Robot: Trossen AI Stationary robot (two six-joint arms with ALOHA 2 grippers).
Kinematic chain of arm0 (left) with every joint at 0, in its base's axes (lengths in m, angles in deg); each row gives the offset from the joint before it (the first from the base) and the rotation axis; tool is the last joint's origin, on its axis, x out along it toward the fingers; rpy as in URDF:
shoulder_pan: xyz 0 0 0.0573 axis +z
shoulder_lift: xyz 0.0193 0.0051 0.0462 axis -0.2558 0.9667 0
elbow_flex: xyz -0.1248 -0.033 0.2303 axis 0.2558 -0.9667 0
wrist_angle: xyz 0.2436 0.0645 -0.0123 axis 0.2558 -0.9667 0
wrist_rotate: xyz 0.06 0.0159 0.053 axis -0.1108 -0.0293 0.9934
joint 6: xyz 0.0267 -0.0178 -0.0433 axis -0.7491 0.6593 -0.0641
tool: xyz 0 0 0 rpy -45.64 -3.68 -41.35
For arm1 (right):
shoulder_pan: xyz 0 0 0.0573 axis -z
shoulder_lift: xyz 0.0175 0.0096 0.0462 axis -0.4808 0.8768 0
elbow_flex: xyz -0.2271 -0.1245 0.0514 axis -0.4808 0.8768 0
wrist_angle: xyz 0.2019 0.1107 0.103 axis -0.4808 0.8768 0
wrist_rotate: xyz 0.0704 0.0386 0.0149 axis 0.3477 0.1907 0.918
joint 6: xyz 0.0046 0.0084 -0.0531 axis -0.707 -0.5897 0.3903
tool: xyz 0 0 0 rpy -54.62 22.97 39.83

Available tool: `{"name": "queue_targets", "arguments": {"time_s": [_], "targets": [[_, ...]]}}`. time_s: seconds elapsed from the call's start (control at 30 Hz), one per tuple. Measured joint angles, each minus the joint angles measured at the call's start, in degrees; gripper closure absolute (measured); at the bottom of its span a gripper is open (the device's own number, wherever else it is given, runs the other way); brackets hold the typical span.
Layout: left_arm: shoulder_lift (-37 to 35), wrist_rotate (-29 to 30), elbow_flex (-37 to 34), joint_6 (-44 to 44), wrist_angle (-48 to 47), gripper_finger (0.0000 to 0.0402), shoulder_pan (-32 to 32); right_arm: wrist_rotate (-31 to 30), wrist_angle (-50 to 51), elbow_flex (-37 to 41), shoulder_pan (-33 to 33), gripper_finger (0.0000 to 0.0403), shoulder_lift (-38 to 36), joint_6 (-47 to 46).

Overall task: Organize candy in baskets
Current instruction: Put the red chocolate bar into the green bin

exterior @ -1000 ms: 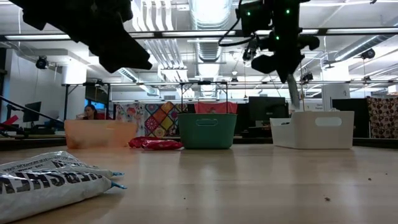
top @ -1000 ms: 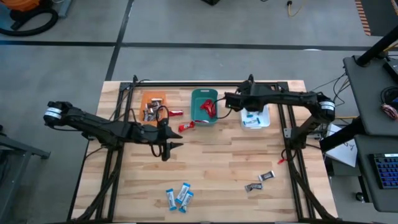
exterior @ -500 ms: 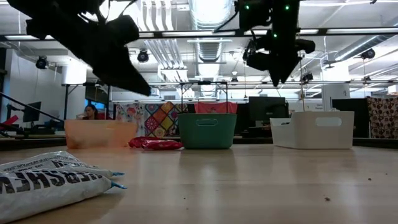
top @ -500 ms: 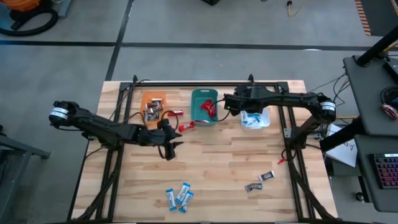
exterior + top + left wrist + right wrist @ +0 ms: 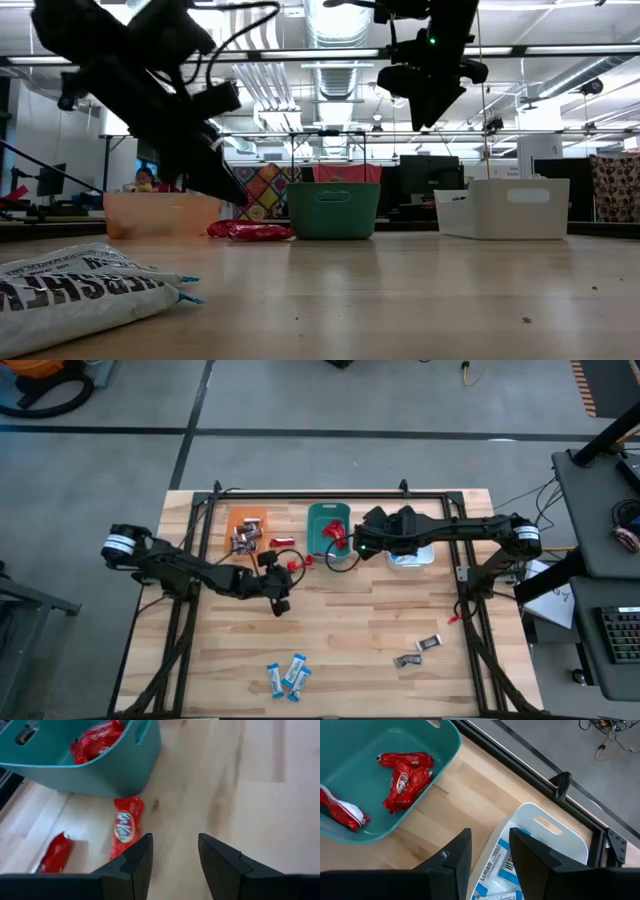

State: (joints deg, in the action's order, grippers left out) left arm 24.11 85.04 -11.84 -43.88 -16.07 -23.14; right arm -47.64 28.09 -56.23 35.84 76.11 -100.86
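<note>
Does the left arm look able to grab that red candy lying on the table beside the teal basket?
Probably yes. The left hand is open, with the red candy just ahead on bare wood. The teal basket stands behind it, not between.

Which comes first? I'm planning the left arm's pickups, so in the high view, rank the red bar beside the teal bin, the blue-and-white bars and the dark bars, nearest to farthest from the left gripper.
From the left gripper:
1. Red bar, just beyond it, beside the teal bin.
2. Blue-and-white bars, near table edge.
3. Dark bars, toward the right side.
</note>
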Motion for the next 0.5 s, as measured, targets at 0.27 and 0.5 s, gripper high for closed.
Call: {"name": "queue_targets", "arguments": {"time_s": [0.27, 0.5], "targets": [[5.4, 0.0, 0.0, -2.4, 3.2, 0.0223, 5.9, 0.0, -0.8, 0.0, -0.2, 0.0277, 0.0, 0.0], [8.8, 0.0, 0.0, -5.3, 6.7, 0.021, 9.5, 0.0, -0.9, 0.0, -0.2, 0.0277, 0.0, 0.0]]}}
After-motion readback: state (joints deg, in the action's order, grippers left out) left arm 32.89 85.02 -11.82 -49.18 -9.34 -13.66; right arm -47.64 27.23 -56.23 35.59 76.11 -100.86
